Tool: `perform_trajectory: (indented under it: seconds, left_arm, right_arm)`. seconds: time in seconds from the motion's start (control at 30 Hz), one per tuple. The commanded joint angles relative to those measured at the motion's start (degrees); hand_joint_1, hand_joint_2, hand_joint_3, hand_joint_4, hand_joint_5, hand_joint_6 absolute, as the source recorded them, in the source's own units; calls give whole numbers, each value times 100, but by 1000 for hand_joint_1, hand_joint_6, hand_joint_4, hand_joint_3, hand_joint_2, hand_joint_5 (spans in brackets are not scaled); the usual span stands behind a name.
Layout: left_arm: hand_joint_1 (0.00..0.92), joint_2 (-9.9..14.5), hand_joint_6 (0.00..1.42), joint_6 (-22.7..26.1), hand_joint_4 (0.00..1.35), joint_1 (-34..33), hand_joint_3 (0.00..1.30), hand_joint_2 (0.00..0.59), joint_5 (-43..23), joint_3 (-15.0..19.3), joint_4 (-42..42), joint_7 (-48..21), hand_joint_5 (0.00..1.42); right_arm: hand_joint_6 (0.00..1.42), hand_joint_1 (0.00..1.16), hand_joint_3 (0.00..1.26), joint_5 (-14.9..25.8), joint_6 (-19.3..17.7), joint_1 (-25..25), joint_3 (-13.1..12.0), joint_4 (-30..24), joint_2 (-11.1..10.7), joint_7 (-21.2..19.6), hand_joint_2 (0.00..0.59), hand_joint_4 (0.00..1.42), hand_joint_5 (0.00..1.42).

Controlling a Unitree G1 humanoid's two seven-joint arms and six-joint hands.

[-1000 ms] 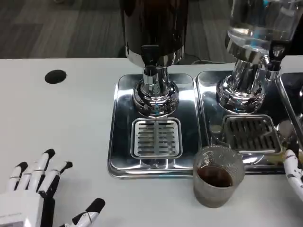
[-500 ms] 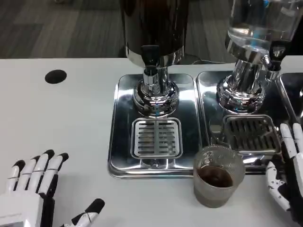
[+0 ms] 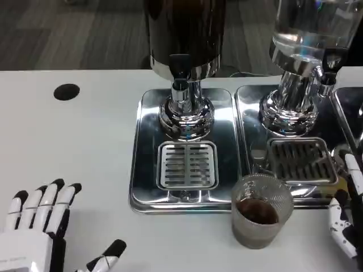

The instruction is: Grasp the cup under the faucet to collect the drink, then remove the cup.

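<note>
We recorded the cup (image 3: 261, 211), a ribbed clear glass, standing upright on the white counter (image 3: 85, 141), just off the near edge of the steel drip trays and near the seam between them, so it was not under either faucet. It held a dark brown drink filling roughly the lower part of the glass. The left dispenser (image 3: 184, 34), with a dark body, stood on the left drip tray (image 3: 146, 164), its faucet (image 3: 180, 76) above a chrome base and, nearer to us, a slotted grate (image 3: 187, 165). The right dispenser (image 3: 309, 28), with a clear vessel, stood on the right drip tray (image 3: 249, 113) with its own grate (image 3: 300, 160). The left hand (image 3: 45, 226) lay at the near left of the counter, well apart from the cup, its fingers stretched forward side by side and the thumb splayed off to the right; it held nothing. The right hand (image 3: 347, 218) showed at the near right edge, just beside the cup but apart from it, with a gap of bare counter between the fingers and the glass; the visible fingers were extended and grasped nothing, though much of the hand was cut off by the frame edge. A round black mark (image 3: 66, 91) sat on the counter at the far left, well clear of the trays.
</note>
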Motion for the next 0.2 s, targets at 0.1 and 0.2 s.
perform_trajectory:
  seconds: [0.1, 0.2]
  left_arm:
    - [0, -14, 67, 15, 0, -29, 206, 144, 55, -49, -31, -5, 124]
    - [0, -16, 65, 26, 0, -43, 206, 144, 71, -63, -31, -13, 124]
  right_arm:
    - [0, 0, 88, 130, -178, 10, 69, 175, -95, -262, 586, 0, 0]
    - [0, 0, 91, 174, -207, 1, 97, 235, -104, -294, 586, 0, 0]
